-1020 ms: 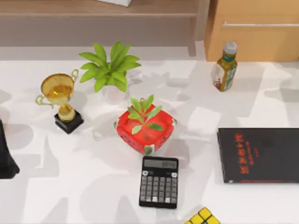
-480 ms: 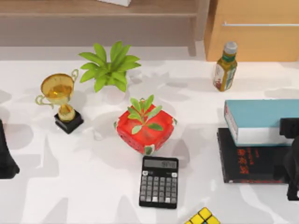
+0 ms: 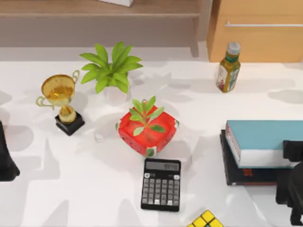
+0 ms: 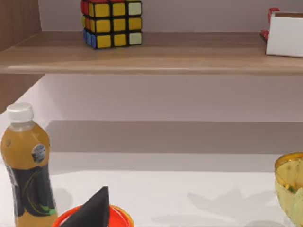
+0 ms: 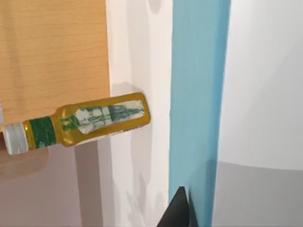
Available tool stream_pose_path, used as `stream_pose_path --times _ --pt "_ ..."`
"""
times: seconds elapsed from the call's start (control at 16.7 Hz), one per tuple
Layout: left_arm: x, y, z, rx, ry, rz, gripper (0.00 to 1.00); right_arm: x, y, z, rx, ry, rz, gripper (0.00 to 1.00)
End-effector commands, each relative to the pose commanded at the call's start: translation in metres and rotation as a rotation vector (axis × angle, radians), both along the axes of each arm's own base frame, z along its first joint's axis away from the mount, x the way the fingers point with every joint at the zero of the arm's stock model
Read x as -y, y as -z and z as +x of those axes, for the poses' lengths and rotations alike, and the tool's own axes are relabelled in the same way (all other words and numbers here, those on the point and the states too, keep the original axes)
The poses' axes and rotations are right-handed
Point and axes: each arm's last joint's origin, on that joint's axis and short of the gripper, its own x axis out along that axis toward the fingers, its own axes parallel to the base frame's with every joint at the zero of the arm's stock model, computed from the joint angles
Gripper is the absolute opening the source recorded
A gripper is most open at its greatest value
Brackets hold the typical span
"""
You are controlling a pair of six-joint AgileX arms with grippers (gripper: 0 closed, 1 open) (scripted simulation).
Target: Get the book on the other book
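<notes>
The blue book (image 3: pixel 267 142) now sits low over the black book (image 3: pixel 246 174) at the right edge of the table, covering most of its cover — only a dark strip along the left side and the near edge is left showing. A second ago the black book lay bare and alone; half a second ago the blue book had come in above it but farther back, with the red lettering still exposed in front. Since then it has shifted toward the near edge and appears to have come down, so the two books read as stacked, or all but stacked.

The right gripper (image 3: pixel 293 156) is at the blue book's right end, a dark mass at the frame's edge; in the right wrist view the teal cover (image 5: pixel 199 94) runs right up to a dark fingertip, which suggests the book is held, though whether the fingers are clamped or already loosened cannot be told. The left gripper (image 3: pixel 5 161) is parked at the table's left edge, and its fingers cannot be judged either.

For the task, placing looks nearly finished — what seems to remain is letting go and drawing clear without dragging the blue book off the black one
</notes>
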Motion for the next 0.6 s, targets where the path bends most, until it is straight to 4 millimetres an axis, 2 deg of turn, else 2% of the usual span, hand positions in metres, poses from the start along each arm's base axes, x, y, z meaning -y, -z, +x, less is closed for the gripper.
stream_pose_path --times 0.54,0.6 --pt "0.0 0.0 0.0 0.0 0.0 0.0 1.0 0.0001 0.002 0.0046 0.0 0.0 0.0 0.0" --pt "0.0 0.0 0.0 0.0 0.0 0.0 1.0 0.0001 0.002 0.0046 0.0 0.0 0.0 0.08"
